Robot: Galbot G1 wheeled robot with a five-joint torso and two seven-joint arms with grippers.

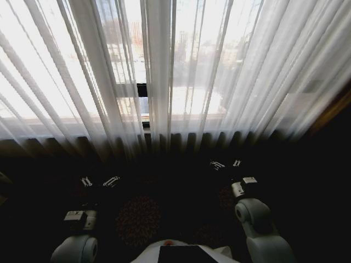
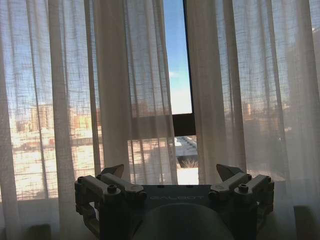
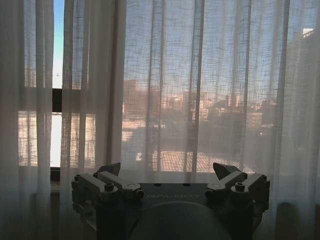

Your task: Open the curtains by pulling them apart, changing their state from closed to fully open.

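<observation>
Head view: curtains (image 1: 181,71) hang nearly closed ahead, a narrow gap at centre.
Left gripper (image 1: 100,181) and right gripper (image 1: 225,163), jaws apart, hover short; approach step, next reach inner edges.

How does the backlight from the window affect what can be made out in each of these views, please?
Head view: curtains glare nearly white, floor almost black, both arms still visible in grey. Left wrist view: the left claw is a dark silhouette against bright fabric. Right wrist view: dimmer and bluish, the right claw likewise silhouetted.
</observation>
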